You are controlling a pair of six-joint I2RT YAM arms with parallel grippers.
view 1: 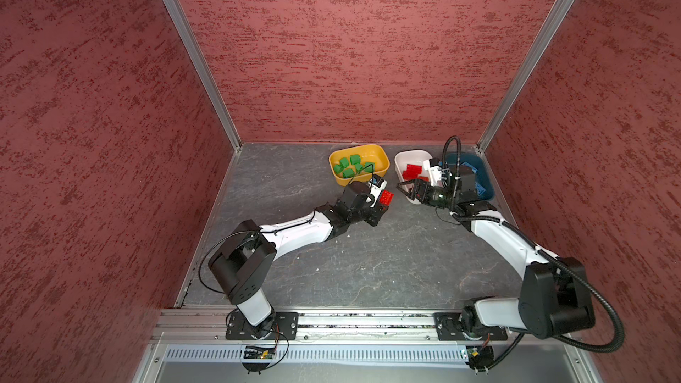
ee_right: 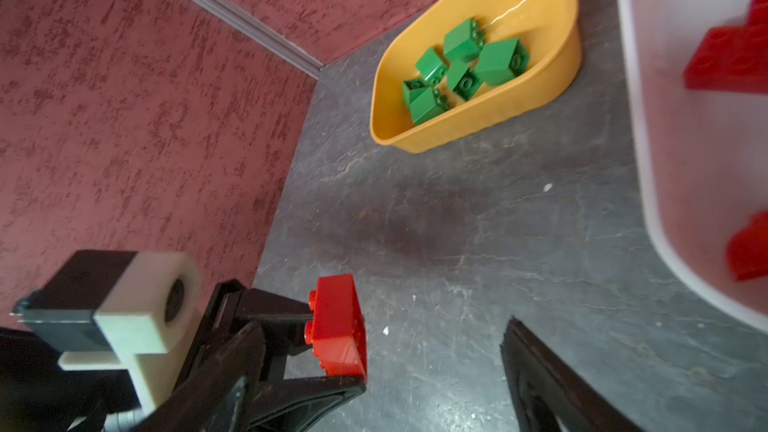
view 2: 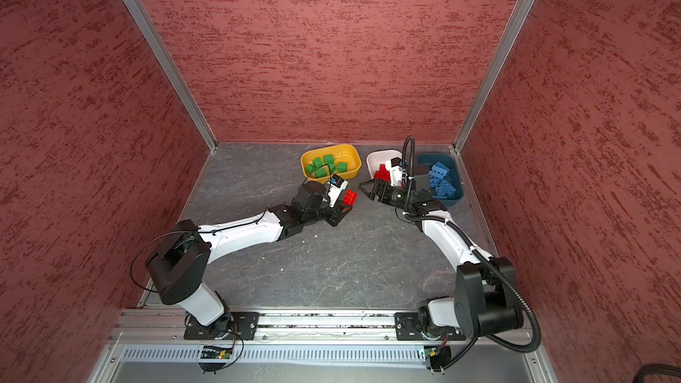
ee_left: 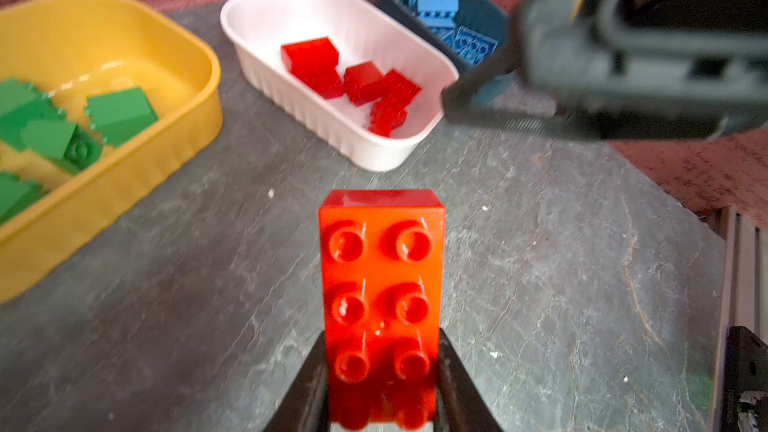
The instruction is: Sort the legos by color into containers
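**Red brick in the left jaws, white tub just ahead**

Red, glossy hard plastic is what I have in the grip. It is an oblong studded red brick [ee_left: 380, 276], and my left gripper [ee_left: 381, 371] is clamped on its two long flat sides, close to one short end. Most of the brick sticks out in front of the jaws. It hangs well above the dark grey stone-look table [view 1: 350, 252], on the near side of the gap between two tubs.

To the left is the yellow-orange plastic tub [view 1: 383, 158] with the green bricks [view 1: 350, 167]. To the right is the white ribbed plastic tub [view 1: 400, 163], which has several red bricks [view 1: 412, 171] in it. The dark teal-blue plastic tub [view 1: 487, 182] with the blue bricks [view 2: 440, 175] stands at the far right, beside the white one.

My right gripper [view 1: 405, 190] has its jaws apart with nothing between them. It is just to the right of the held brick, at the near end of the white tub.

I judge the brick to be light, stiff and not fragile, so a short drop into the tub should not harm it. The smooth side walls are probably slippery. Because the hold is near one end, I think the brick could turn in the jaws if I swing fast. The better hold is across the flat long sides near the middle, never on the studs. The empty right gripper is close, so I would watch that the two do not meet.
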